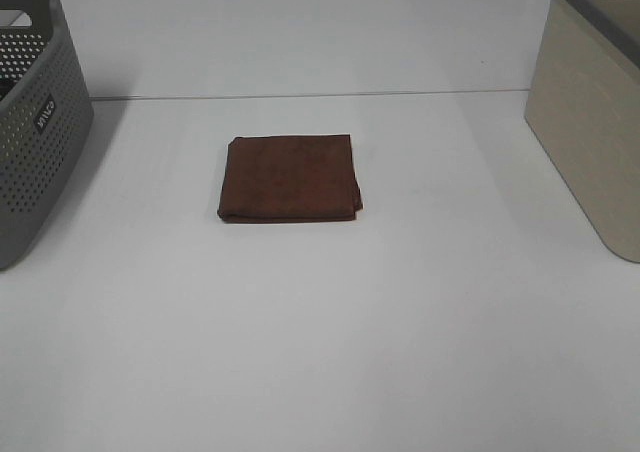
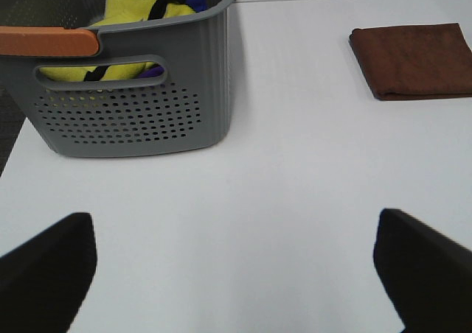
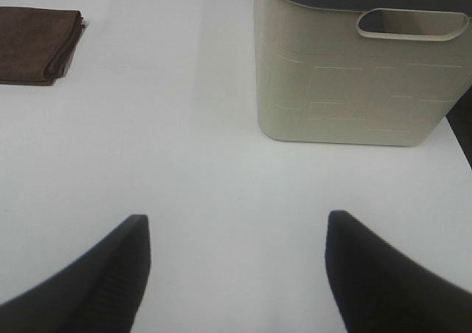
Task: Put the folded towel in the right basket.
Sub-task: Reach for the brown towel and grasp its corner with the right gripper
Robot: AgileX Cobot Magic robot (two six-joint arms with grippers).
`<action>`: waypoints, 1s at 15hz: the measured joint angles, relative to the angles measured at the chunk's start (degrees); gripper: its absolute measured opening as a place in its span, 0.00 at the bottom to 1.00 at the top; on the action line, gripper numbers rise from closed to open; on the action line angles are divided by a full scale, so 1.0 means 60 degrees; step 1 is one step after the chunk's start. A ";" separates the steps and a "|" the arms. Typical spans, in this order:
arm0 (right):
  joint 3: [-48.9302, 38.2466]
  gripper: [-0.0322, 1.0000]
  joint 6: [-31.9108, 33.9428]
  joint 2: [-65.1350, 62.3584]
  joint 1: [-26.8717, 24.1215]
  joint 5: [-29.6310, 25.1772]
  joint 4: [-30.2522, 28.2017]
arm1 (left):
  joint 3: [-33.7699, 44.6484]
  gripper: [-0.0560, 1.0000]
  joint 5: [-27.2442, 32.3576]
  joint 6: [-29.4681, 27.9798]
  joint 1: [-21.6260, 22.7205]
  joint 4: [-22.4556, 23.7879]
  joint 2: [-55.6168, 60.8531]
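Leaving towel point(image 1: 290, 178) lying flat mid-bench point(image 1: 320, 372), well apart from right basket point(image 1: 590, 122), w/ left pincer point(image 2: 232, 233) & right pincer point(image 3: 237, 226) both hanging wide apart, empty, prob. readying a right-side grab.

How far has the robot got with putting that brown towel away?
Nothing looks done: the folded towel lies flat on the table, apart from the beige right basket. Nothing is in hand; the left gripper and right gripper are open and empty, away from it. Left: grasp the towel, carry it right, drop it in.
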State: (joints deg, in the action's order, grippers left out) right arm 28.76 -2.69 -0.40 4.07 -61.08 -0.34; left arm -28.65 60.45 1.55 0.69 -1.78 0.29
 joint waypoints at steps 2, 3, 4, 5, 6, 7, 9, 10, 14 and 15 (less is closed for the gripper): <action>0.0000 0.66 0.0000 0.0000 0.0000 0.0000 0.0000 | 0.0000 0.97 0.0000 0.0000 0.0000 0.0000 0.0000; 0.0000 0.66 0.0000 0.0000 0.0000 0.0000 0.0000 | 0.0000 0.97 0.0000 0.0000 0.0000 0.0000 0.0000; 0.0000 0.66 0.0000 0.0000 0.0000 0.0000 0.0000 | 0.0000 0.97 0.0000 0.0000 0.0000 0.0000 0.0000; 0.0000 0.66 0.0000 0.0000 0.0000 0.0000 0.0000 | 0.0000 0.97 0.0000 0.0000 0.0000 0.0000 0.0000; 0.0000 0.66 0.0000 0.0000 0.0000 0.0000 0.0000 | 0.0000 0.97 0.0000 0.0000 0.0000 0.0000 0.0000; 0.0000 0.66 0.0000 0.0000 0.0000 0.0000 0.0000 | 0.0000 0.97 0.0000 0.0000 0.0000 0.0000 0.0000; 0.0000 0.66 0.0000 0.0000 0.0000 0.0000 0.0000 | 0.0000 0.97 0.0000 0.0000 0.0000 0.0000 0.0000; 0.0000 0.66 0.0000 0.0000 0.0000 0.0000 0.0000 | 0.0000 0.97 0.0000 0.0000 0.0000 0.0000 0.0000; 0.0000 0.66 0.0000 0.0000 0.0000 0.0000 0.0000 | 0.0000 0.97 0.0000 0.0000 0.0000 0.0000 0.0000; 0.0000 0.66 0.0000 0.0000 0.0000 0.0000 0.0000 | 0.0000 0.97 0.0000 0.0000 0.0000 0.0000 0.0000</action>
State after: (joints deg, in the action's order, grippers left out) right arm 28.76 -2.69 -0.40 4.07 -61.08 -0.34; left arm -28.65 60.45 1.55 0.69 -1.78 0.29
